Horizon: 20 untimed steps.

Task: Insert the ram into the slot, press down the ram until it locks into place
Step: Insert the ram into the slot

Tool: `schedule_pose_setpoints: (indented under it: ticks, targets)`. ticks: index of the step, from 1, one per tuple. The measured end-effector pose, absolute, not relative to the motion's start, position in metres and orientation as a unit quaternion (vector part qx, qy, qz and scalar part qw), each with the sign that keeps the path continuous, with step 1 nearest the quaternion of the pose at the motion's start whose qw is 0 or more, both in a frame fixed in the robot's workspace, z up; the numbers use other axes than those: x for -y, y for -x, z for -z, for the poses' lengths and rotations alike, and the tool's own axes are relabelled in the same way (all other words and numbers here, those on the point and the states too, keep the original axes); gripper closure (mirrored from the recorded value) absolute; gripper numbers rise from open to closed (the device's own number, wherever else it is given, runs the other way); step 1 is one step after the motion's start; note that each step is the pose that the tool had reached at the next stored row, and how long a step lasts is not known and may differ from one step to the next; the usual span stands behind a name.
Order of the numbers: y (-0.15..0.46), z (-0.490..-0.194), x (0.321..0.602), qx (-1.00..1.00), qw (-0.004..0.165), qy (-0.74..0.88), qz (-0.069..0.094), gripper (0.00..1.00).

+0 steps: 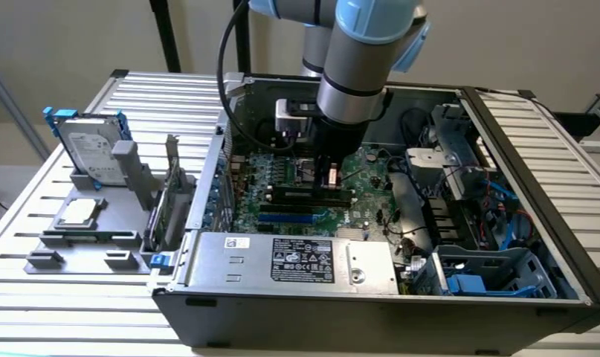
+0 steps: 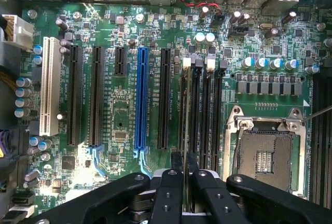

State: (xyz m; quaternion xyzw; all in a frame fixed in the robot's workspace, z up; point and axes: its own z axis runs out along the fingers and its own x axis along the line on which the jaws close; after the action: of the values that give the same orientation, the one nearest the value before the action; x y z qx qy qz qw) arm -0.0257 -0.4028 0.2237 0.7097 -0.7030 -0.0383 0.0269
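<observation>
The arm reaches straight down into the open dark-grey metal computer case [image 1: 379,316]. The case lies flat on the slatted silver table [image 1: 548,141], so the large green motherboard [image 2: 124,130] faces up and can be worked from above.

The black two-fingered claw [image 2: 184,157] is drawn narrow. Its fingers [image 2: 171,193] pinch the thin flat green circuit-board ram stick [image 2: 185,180], which the wrist view sees edge-on as a slim line between them. Gripped by its flat faces with the long edge down, the ram stick is turned to enter a socket lengthwise, I judge.

It lines up with a long narrow black plastic slot [image 2: 185,110]. This is the one of four parallel black sockets that lies farthest from the square silver processor socket [image 2: 264,156] and nearest the long blue card socket [image 2: 140,99]. In the exterior view the claw hangs low over the middle of the motherboard, just above those black sockets.

Whether the stick's lower edge touches the slot or stands apart from it I cannot tell. Nothing shows it seated, so I judge the work to be at the aligning stage, with the pressing not yet done.

Near the table's edge on the exterior view's left, a grey plastic parts holder [image 1: 82,238] carries a silver hard drive [image 1: 91,145], well apart from the claw.
</observation>
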Motion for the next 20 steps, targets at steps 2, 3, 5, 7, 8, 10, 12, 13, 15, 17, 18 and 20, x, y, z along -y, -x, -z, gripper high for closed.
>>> schedule_pose_setpoints:
  ticks: [2,3,5,7,8,10,12,13,15,17,18,20]
  targets:
    - [0.026,-0.2235,0.4028,0.703,0.027,-0.71,0.038,0.86]
    - [0.026,-0.2235,0.4028,0.703,0.027,-0.71,0.038,0.86]
    - [0.0261,-0.2233,0.4027,0.703,0.026,-0.71,0.039,0.86]
    - [0.0261,-0.2232,0.4026,0.703,0.026,-0.71,0.039,0.86]
    - [0.0261,-0.2231,0.4024,0.703,0.026,-0.71,0.039,0.86]
    - [0.0261,-0.223,0.4022,0.703,0.025,-0.71,0.04,0.86]
    - [0.0261,-0.2229,0.4021,0.703,0.025,-0.71,0.04,0.86]
    - [0.0261,-0.2227,0.4021,0.703,0.025,-0.71,0.04,0.86]
    - [0.0261,-0.2222,0.4021,0.703,0.025,-0.71,0.04,0.86]
    - [0.0261,-0.2216,0.4021,0.703,0.025,-0.71,0.04,0.86]
    - [0.0261,-0.2213,0.4021,0.703,0.024,-0.71,0.04,0.86]
    - [0.0261,-0.2203,0.4021,0.703,0.024,-0.71,0.04,0.86]
